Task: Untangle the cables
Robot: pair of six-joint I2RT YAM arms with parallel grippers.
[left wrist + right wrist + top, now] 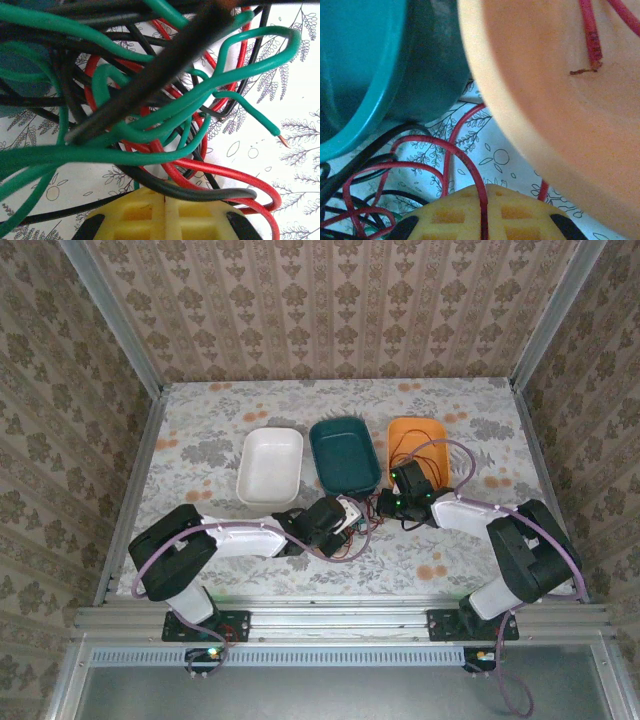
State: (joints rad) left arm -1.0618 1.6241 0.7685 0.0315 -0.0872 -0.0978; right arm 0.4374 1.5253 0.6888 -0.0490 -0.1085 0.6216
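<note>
Three trays sit in a row at the 12 o'clock side of the table (200, 430): a white tray (270, 465), a teal tray (343, 453) and an orange tray (417, 445). Both arms reach in toward the middle, just on the 6 o'clock side of the teal tray.

From above, the left claw (348, 518) lies over the tangle (350, 538), which spreads from the claw toward the right claw. In the left wrist view the left claw (165, 197) has its yellow fingers (140, 215) pressed together with only a seam between them. The knot lies at its 12 o'clock: green cable (200, 95) looping on top, red cable (225, 172) and black cable (200, 189) crossing right at the fingertips. Whether a strand is pinched there I cannot tell. A bare green end points toward 3 o'clock.

The right claw (392, 503) sits at the 3 o'clock side of the left one, between the teal and orange trays. In the right wrist view its fingers are nearly together, closing on the red cable (465, 155), which runs straight down the seam of the right claw (482, 192). The rest of the tangle lies at its 8 o'clock. A red end lies inside the orange tray (530, 100), at 1 o'clock.
</note>
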